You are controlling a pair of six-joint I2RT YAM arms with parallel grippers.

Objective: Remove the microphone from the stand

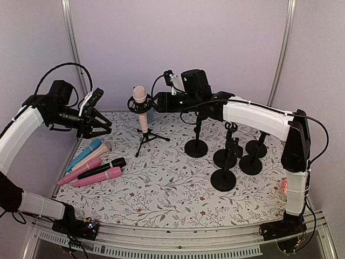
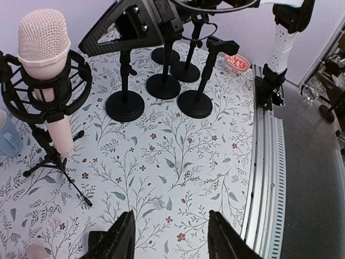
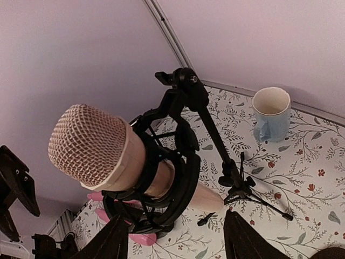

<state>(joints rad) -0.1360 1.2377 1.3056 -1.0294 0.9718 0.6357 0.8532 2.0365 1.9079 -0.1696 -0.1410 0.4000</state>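
A pale pink microphone (image 1: 140,103) stands upright in a black shock mount (image 1: 135,103) on a small tripod stand (image 1: 146,138) at the back of the table. My right gripper (image 1: 157,100) is open and empty, just right of the mount at its height. In the right wrist view the microphone (image 3: 97,141) and the mount (image 3: 180,172) fill the middle, just beyond my open gripper (image 3: 175,242). My left gripper (image 1: 108,124) is open and empty, left of the stand and apart from it. In the left wrist view the microphone (image 2: 46,51) is at the far left, well away from the left gripper (image 2: 170,238).
Several microphones, blue, pink and black (image 1: 92,164), lie on the floral cloth at the left. Several black round-base stands (image 1: 223,164) cluster at the right under my right arm. A blue mug (image 3: 271,113) stands behind the tripod. A red-and-white object (image 2: 237,62) lies near the right edge.
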